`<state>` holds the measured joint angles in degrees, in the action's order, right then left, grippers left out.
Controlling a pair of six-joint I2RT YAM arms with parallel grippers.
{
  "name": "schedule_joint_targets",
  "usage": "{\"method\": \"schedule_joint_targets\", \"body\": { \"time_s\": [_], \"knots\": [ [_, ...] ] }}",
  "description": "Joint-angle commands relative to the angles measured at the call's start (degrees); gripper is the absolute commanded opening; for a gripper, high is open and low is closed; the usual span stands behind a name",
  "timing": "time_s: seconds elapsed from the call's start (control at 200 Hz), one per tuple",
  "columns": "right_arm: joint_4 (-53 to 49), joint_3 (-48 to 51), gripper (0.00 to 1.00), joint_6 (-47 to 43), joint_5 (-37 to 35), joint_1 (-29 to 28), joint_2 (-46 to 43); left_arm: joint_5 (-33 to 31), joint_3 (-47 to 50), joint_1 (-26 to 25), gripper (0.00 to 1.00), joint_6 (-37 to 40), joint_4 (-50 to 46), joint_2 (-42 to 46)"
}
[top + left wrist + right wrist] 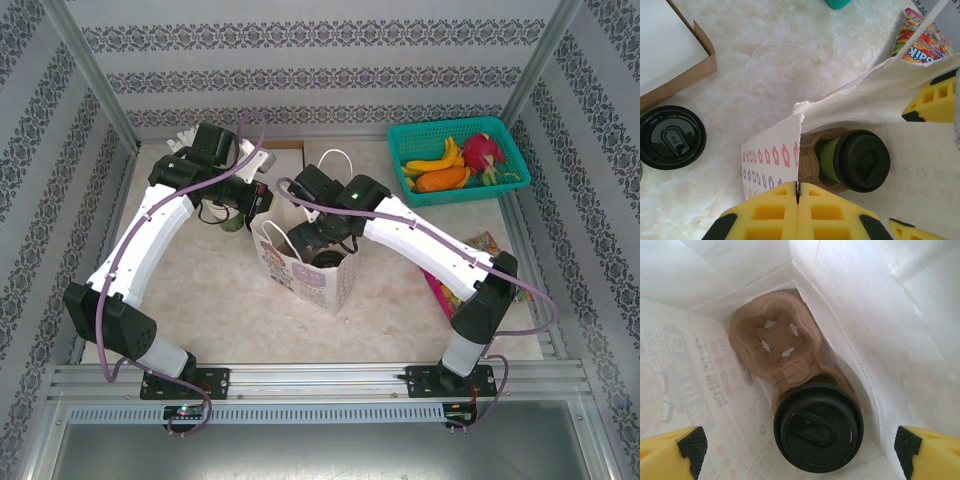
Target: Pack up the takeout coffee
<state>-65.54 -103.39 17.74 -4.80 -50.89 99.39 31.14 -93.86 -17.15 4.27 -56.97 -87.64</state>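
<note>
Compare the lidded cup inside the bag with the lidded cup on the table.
The bagged cup sits in a cardboard carrier inside the paper bag; the table cup stands on the bare tabletop beside a box. The bagged cup's green side shows; the table cup presents just its lid. Both have round black lids.

Glossy plastic lid (818,427), matt paper bag (880,315).

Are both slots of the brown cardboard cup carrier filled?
No: the black-lidded paper cup fills one slot; the other slot is empty.
</note>
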Motion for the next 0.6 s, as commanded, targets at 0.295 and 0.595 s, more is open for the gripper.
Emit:
{"method": "schedule_joint_targets", "body": {
  "time_s": [0.295,0.595],
  "knots": [
    [2.61,1.17,0.98,2.63,-4.67,-2.08,-11.35,-0.93,0.98,0.26,0.0,-3.29,2.29,1.61],
    [12.75,12.19,0.98,5.21,0.27,-1.18,-24.55,-2.13,1.55,0.21,0.0,-4.0,2.48,2.09]
  ]
}}
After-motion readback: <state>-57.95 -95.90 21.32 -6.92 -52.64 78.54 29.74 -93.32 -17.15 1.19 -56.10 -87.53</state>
